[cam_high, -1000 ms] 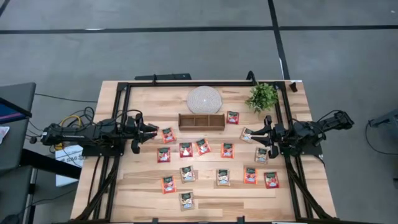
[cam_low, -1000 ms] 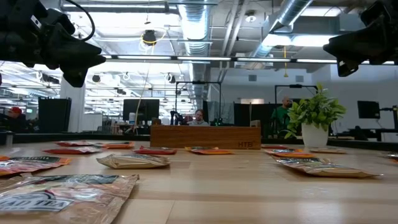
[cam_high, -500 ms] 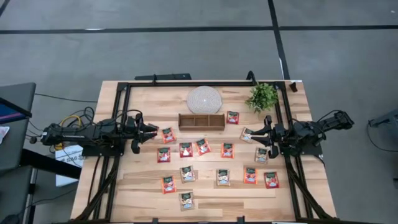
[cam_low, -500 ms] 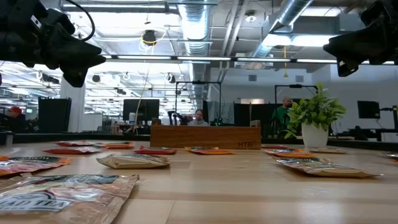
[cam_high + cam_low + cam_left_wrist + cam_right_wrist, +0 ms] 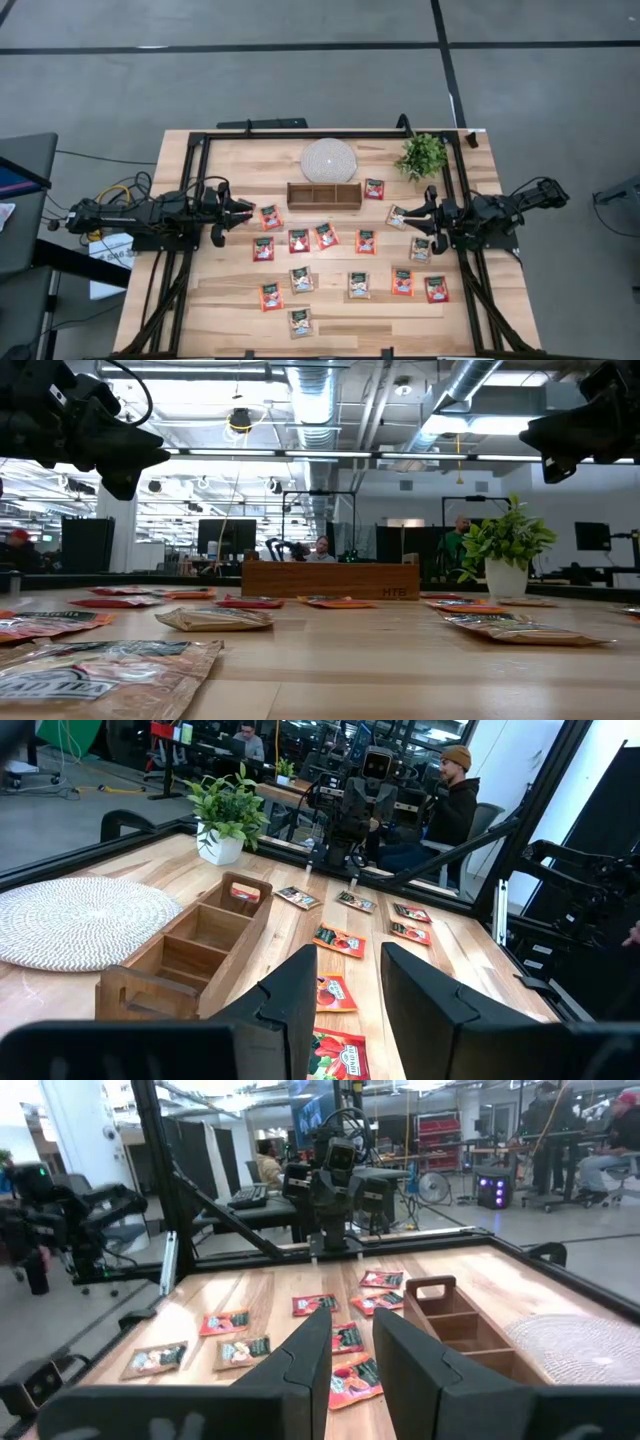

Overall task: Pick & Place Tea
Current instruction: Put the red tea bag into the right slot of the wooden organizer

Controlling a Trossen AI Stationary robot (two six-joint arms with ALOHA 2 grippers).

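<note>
Fifteen or so tea sachets (image 5: 301, 279) are lying flat across the bench (image 5: 230, 320), and the nearest one (image 5: 299, 321) is sitting just inside the front edge, with bare wood stretching to either side of it. Behind it the sachets are spreading in loose rows, none overlapping, so narrow lanes of wood are showing between them. Both arms are hovering level at mid-bench, one from each side edge. The left tool (image 5: 246, 211) is pointing inward, its fingers a narrow gap apart and holding nothing, with a red sachet (image 5: 270, 216) just beside its tips. The right tool (image 5: 420, 213) is facing it, likewise narrowly parted and empty, with a tan sachet (image 5: 399, 216) at its tips. Farther back, the tray (image 5: 323, 194) is standing centred, its three compartments showing empty, a red sachet (image 5: 374, 188) just right of it. Beyond are lying a white disc (image 5: 328, 159) and a plant (image 5: 421, 155) near the rear frame rail.
</note>
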